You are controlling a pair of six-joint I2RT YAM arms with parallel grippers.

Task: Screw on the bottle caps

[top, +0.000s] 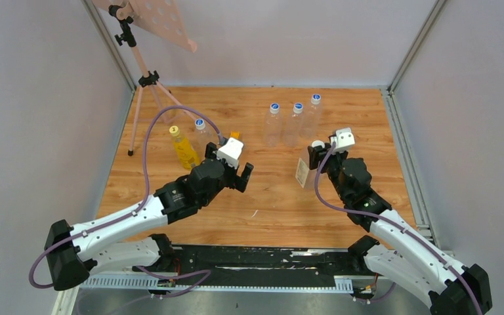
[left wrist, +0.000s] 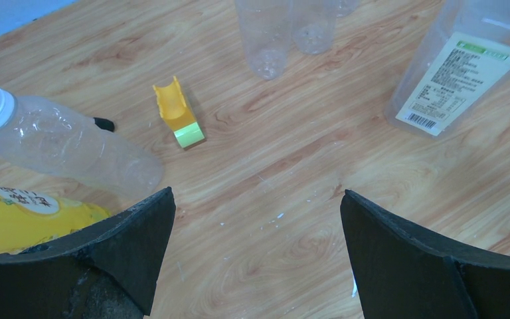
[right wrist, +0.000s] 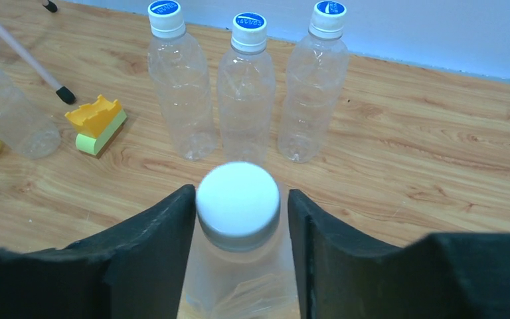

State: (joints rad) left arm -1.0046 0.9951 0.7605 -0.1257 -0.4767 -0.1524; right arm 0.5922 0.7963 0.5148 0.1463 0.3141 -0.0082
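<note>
White cap (right wrist: 238, 199): smooth, round, matte plastic, seated on neck of wide clear bottle (top: 306, 174) with paper label. Right gripper (right wrist: 241, 194) straddles cap, jaws narrow. Sliver of gap on one side, other side flush; cannot tell if gripping.

Beyond it: row of slim clear bottles (right wrist: 246, 100), upright, capped, close-spaced.

Left gripper (left wrist: 257, 199) spread wide, nothing between. Ahead-left of it: orange-green block (left wrist: 178, 113), slim clear capped bottle (left wrist: 73, 146), yellow bottle (left wrist: 26, 212).

Bare wood-grain worktop (left wrist: 272, 159) between arms.
</note>
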